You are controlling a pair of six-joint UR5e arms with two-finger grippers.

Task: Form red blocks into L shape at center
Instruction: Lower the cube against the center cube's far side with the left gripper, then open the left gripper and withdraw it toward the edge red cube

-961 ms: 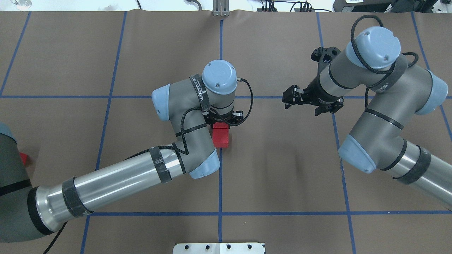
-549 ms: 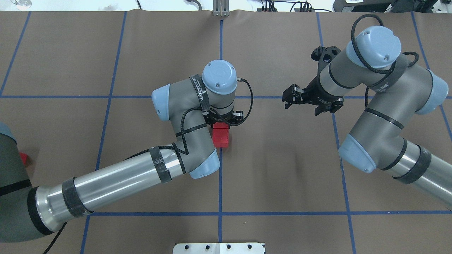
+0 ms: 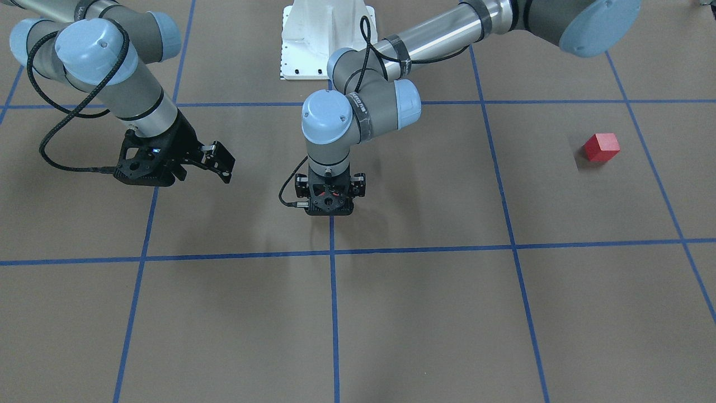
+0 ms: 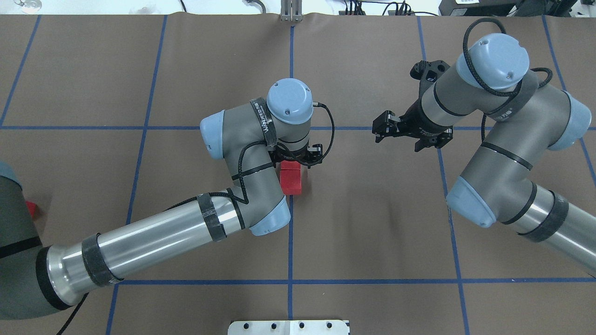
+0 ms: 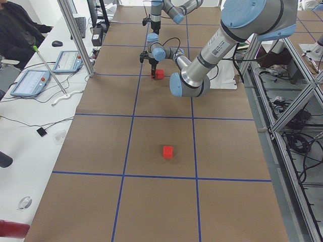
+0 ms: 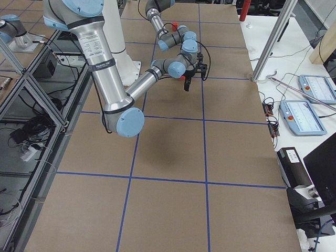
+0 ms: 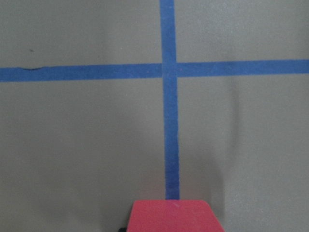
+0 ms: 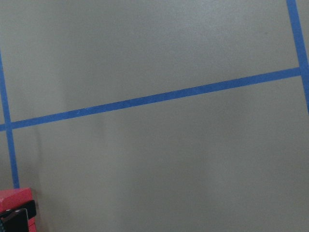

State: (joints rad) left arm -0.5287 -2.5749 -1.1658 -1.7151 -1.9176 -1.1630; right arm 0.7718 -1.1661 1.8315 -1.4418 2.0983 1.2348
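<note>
Two red blocks [image 4: 291, 182] lie touching in a short row on the center [image 4: 290, 223], on the middle tape line. My left gripper [image 4: 298, 160] points straight down over the far block of the pair, its jaws low and astride it, slightly spread. That block fills the bottom edge of the left wrist view [image 7: 174, 216]. The third red block [image 3: 601, 147] lies alone far out on my left side [image 5: 167, 152]. My right gripper [image 4: 379, 131] hangs open and empty to the right of the pair, above the table [image 3: 221, 161].
The robot's white base plate [image 4: 288, 327] sits at the near table edge. The brown surface is gridded with blue tape [image 4: 372, 281]. Operator desks with tablets [image 5: 30, 83] run along the far side.
My left gripper's finger links have spread slightly outward over the block. The blocks and the right arm have not moved.
</note>
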